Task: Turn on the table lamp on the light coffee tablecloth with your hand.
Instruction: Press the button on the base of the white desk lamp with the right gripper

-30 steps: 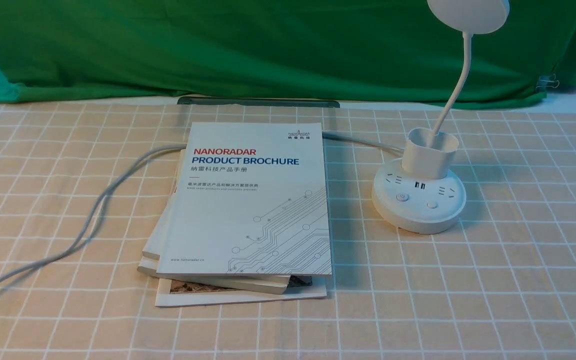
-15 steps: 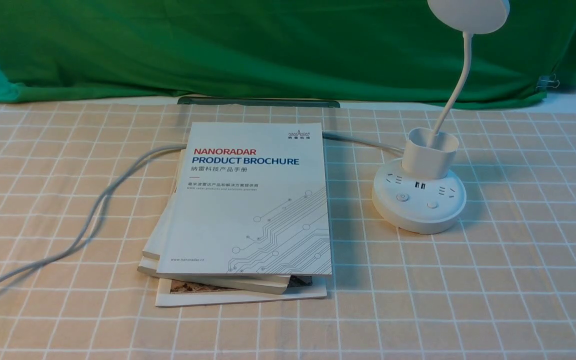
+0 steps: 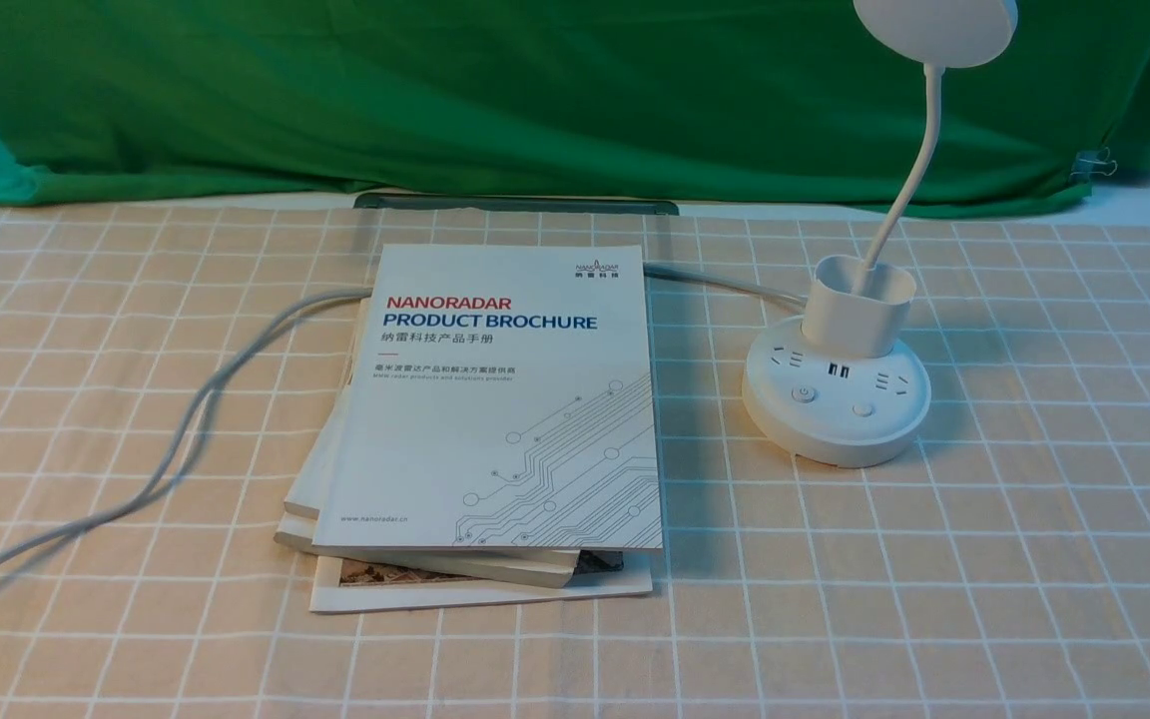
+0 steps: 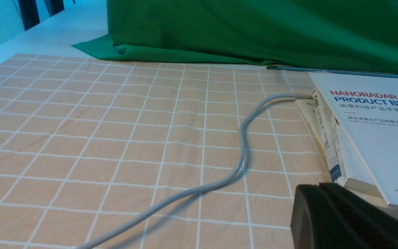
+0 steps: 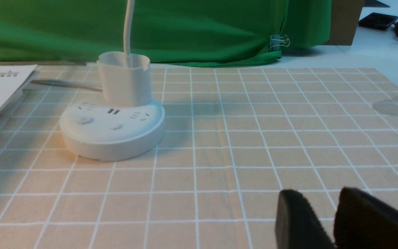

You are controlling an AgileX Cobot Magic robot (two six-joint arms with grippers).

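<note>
Checked tablecloth; lamp head upper right, front view only; wrist views show left fingers together, right fingers slightly apart, empty.

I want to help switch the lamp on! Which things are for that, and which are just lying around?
For the job: table lamp, its buttons, light coffee tablecloth under it, right gripper nearby.

Just lying about: brochure stack, green backdrop, binder clip.
</note>
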